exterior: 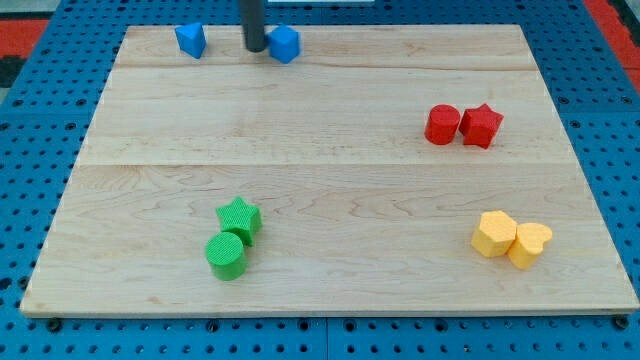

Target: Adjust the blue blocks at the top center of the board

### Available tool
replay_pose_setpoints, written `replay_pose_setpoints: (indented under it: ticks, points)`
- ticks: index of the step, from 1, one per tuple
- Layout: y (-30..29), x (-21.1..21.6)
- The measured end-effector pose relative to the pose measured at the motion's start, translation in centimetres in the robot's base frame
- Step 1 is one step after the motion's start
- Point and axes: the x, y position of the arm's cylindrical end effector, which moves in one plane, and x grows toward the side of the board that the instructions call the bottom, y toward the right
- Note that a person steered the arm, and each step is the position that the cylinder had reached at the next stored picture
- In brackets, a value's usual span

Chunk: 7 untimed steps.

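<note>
Camera view: a single look down and across a pale wooden board (330,180) lying on a blue perforated base (40,330), with a strip of red at the view's top corners.
Tool: a straight dark rod with no jaws, so nothing opens or closes and nothing is held; my tip (255,49) rests on the board near its top edge.
Tip contact: my tip sits just beside the left face of the right blue block (285,44), touching it or very nearly so; the exact contact cannot be made out.
Tip and other block: the left blue block (190,40) lies apart from my tip, toward the view's left, so my tip stands between the two blue blocks, much closer to the right one.
Surface: the board shows light grain and two faint seams running left to right; it is flat, with the blocks standing directly on it.
Room: little beyond the base shows; the rod's upper part leaves the frame at the view's top.
Blue blocks, position: both sit at the top centre-left of the board, close to its far edge, well apart from each other.
Blue blocks, orientation: each looks compact and angular, one corner turned toward the view's bottom; no clear long axis can be told.
Red pair: a red cylinder (442,124) touching a red star (481,125) at the view's right.
Green pair: a green star (239,218) touching a green cylinder (226,255) at the lower left.
Yellow pair: two yellow blocks (494,234) (529,243), touching, at the lower right; the right one looks heart-shaped.
</note>
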Motion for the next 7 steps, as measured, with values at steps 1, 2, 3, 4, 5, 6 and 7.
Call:
replay_pose_setpoints:
  ticks: [1, 2, 3, 4, 5, 6, 7]
  points:
    - [5.6, 0.0]
    - [0.3, 1.3]
    - [-10.3, 1.7]
    - [-16.4, 1.7]
    - [-18.2, 2.2]
    - [-23.0, -1.2]
    - [-19.0, -2.6]
